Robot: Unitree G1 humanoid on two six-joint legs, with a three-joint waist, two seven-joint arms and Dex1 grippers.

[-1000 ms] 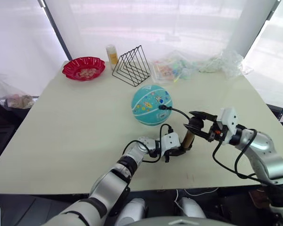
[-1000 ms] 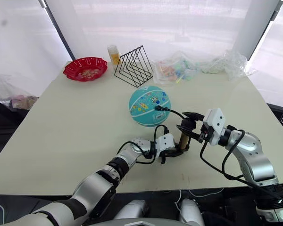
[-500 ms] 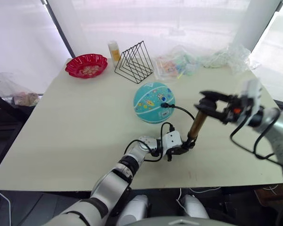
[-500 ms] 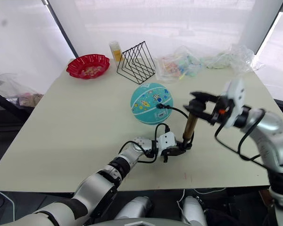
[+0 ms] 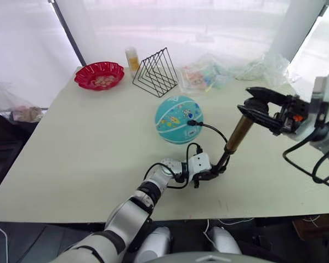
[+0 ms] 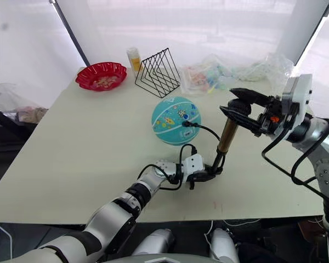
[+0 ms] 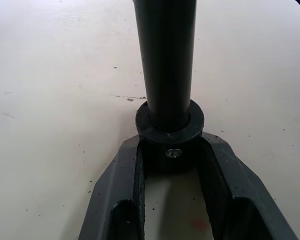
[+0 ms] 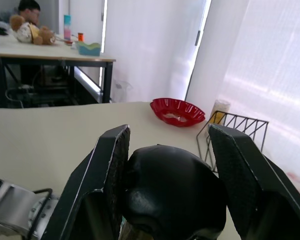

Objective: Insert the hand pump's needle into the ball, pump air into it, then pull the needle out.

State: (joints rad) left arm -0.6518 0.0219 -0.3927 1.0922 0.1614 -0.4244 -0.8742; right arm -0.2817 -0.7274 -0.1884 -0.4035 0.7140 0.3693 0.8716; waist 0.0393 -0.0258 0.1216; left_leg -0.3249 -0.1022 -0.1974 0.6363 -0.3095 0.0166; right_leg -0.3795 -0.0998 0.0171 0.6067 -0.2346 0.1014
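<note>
The teal ball rests mid-table, round. The black fitting of the needle sits against the ball's right side; the pin itself is hidden. A thin black hose curves from there down to the foot of the hand pump, which leans to the right, its brass cylinder raised on a black rod. My left gripper is shut on the pump's black base cap at the table. Up high at the right, my right gripper is shut on the black knob handle.
At the back of the table stand a red bowl, a small yellow bottle, a black wire rack and clear plastic bags. Another table with a person is in the background.
My right gripper has risen and moved right with the knob handle, drawing the pump out longer and tilting it. The left gripper and the ball have stayed put.
</note>
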